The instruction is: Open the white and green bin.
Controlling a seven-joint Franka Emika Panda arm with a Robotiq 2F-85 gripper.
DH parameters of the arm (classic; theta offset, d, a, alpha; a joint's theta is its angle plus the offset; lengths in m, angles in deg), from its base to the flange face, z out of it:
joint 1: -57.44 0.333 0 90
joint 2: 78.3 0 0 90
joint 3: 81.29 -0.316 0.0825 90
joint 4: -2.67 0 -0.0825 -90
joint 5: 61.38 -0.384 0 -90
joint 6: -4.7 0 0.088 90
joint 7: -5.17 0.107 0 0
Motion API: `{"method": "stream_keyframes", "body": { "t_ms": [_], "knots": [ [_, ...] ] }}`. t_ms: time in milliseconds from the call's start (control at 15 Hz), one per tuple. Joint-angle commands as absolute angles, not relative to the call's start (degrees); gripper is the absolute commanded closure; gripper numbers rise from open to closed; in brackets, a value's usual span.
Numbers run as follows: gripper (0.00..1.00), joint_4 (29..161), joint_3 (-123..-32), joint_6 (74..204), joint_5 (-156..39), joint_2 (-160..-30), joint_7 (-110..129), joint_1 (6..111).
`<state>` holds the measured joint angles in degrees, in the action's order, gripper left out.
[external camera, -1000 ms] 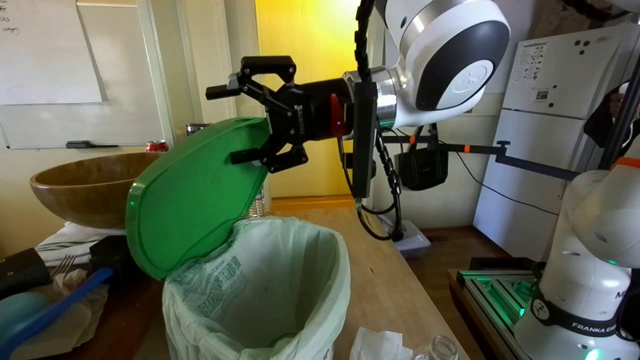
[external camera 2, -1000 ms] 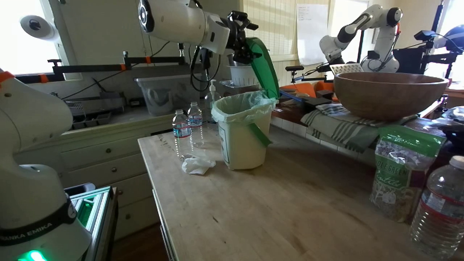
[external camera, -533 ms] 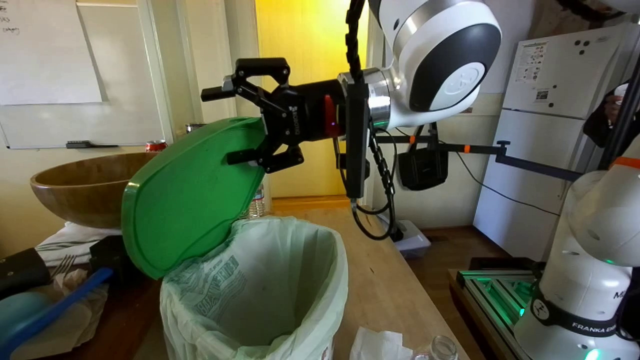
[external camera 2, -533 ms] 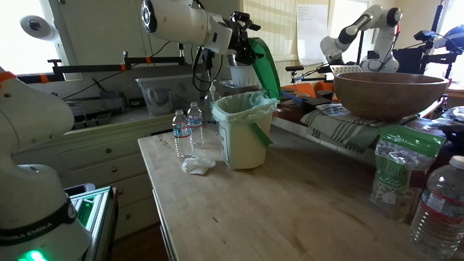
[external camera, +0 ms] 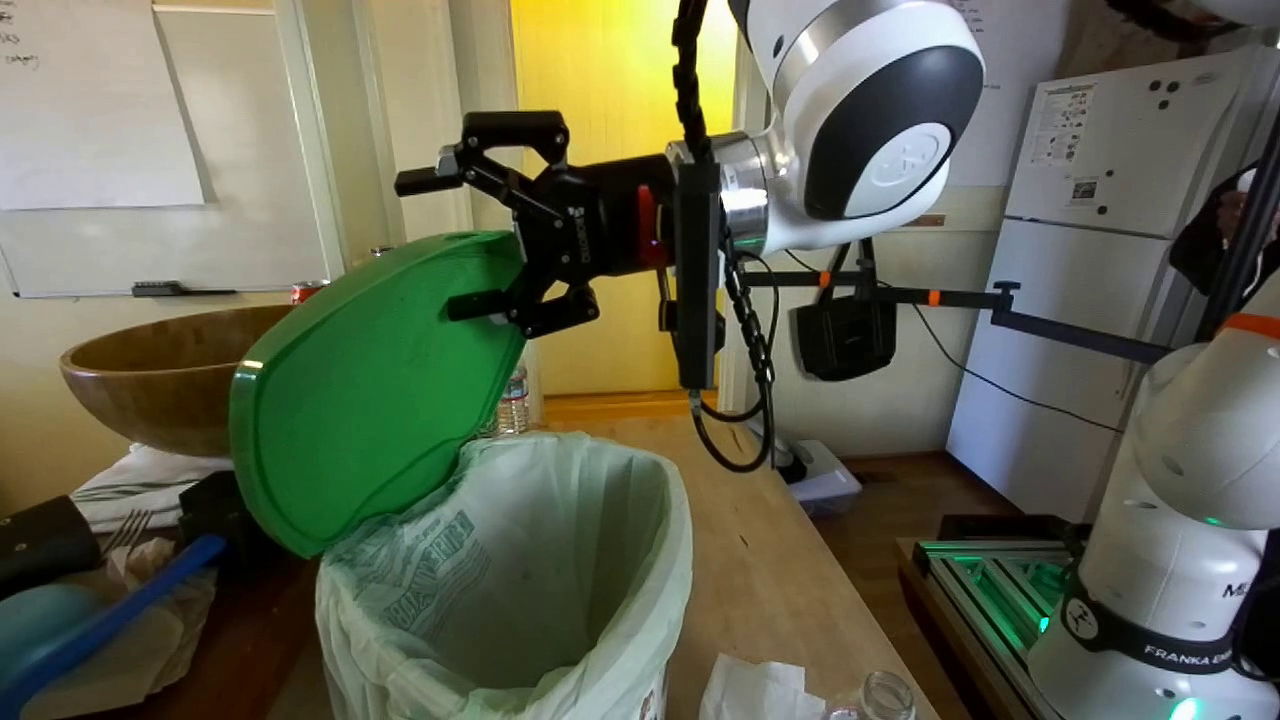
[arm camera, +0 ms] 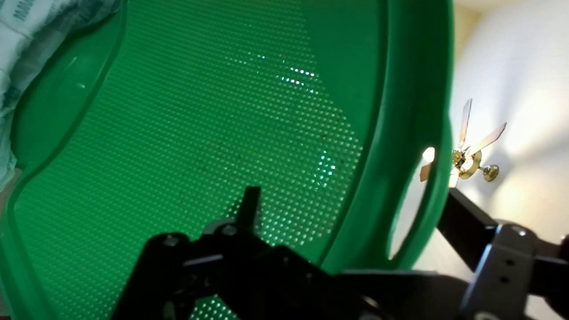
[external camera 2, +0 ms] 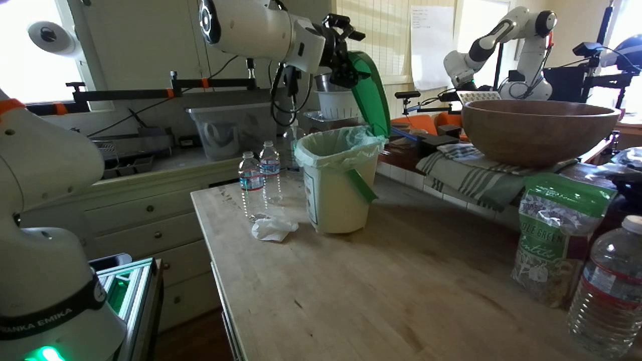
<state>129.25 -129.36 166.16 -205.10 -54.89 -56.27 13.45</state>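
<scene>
The white and green bin [external camera 2: 338, 200] stands upright on the wooden counter, with a crinkled translucent liner [external camera: 365, 640] over its rim. Its green lid [external camera: 380, 390] is raised but not yet past upright, its top still leaning toward the mouth side. My gripper [external camera: 450, 244] is open at the lid's upper edge, one finger in front of the lid's inner face and the other above and beyond the rim. In the wrist view, the spread fingers [arm camera: 353, 198] straddle the rim beside its slotted handle, and the lid's dotted inner face [arm camera: 200, 111] fills most of the picture.
A brown wooden bowl [external camera 2: 539, 133] sits on a striped towel behind the lid. Two water bottles [external camera 2: 252, 180] and a crumpled tissue [external camera 2: 274, 228] are beside the bin. A green bag [external camera 2: 562, 240] and another bottle [external camera 2: 609, 291] stand at the near counter corner.
My gripper has moved a little toward the bowl side, and the lid has tilted slightly further back with it. The bin has shifted very slightly the same way. The fingers stay spread.
</scene>
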Motion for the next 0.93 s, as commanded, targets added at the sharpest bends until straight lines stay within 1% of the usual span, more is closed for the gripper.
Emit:
{"method": "stream_keyframes", "body": {
  "t_ms": [0,867],
  "knots": [
    [0.0,128.81,-131.53,166.11,-205.1,-55.56,-55.28,12.04],
    [0.0,133.3,-132.81,167.25,-205.1,-52.3,-51.31,17.19]
  ]
}}
